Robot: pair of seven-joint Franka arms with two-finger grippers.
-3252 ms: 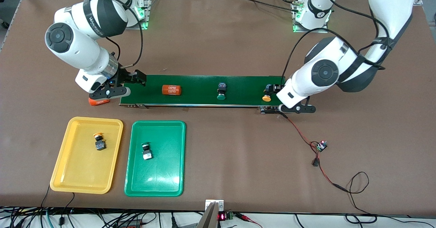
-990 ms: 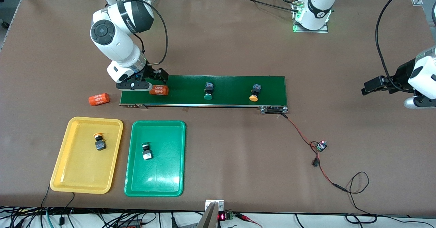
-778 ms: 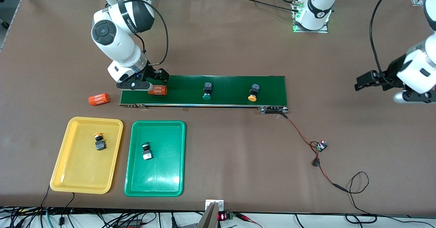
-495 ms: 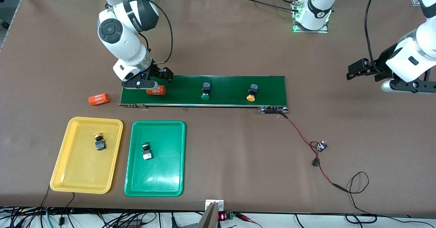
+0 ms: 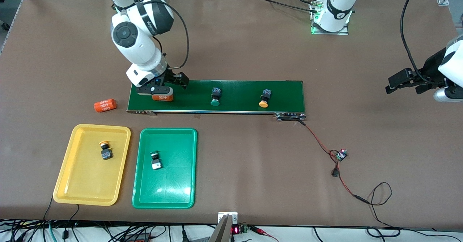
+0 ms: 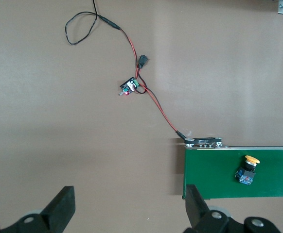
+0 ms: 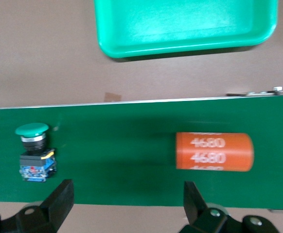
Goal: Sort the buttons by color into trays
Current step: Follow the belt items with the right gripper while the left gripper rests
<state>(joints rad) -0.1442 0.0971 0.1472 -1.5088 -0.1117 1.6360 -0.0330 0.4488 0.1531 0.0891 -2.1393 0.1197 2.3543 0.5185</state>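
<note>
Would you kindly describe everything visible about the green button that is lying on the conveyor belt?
The green button has a round, glossy green mushroom cap on a black collar and a blocky black body with blue and yellow detail at its rear end. It lies on its side on the dark-green belt, cap pointing toward the front camera, between the orange cylinder and the yellow button. Only the belt touches it.

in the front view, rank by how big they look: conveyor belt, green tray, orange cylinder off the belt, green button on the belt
1. conveyor belt
2. green tray
3. orange cylinder
4. green button
</note>
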